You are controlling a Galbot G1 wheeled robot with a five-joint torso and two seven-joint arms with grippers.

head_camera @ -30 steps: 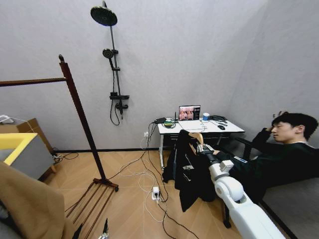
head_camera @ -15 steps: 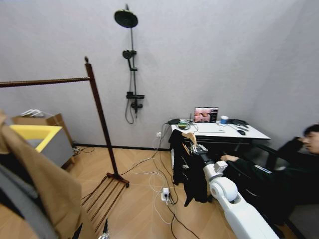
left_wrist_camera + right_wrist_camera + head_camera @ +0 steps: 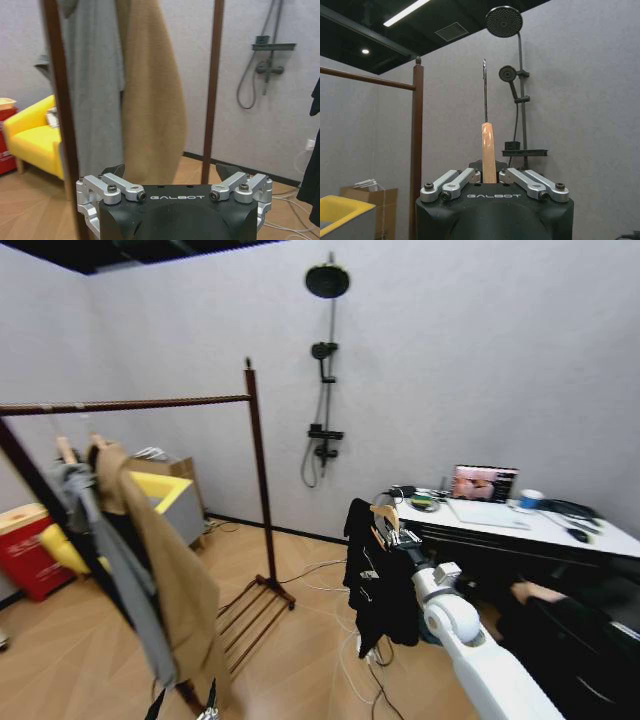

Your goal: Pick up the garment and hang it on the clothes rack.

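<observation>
Jaws of our right gripper (image 3: 489, 176) pinch the wooden hanger (image 3: 488, 150), so the garment (image 3: 378, 580) hangs free, well apart from the clothes rack (image 3: 258, 475) (already bearing a tan coat (image 3: 160, 570)). Our left gripper (image 3: 175, 186) waits low, jaws spread.

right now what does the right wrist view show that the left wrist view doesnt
Right wrist view alone: the right pincer shut on the wooden hanger of the garment, hook pointing up, plus the round shower head and a ceiling light.

Left wrist view alone: the open left pincer, the grey jacket and tan coat hanging close ahead, and a yellow chair.

Both: a post of the clothes rack and the wall shower.
</observation>
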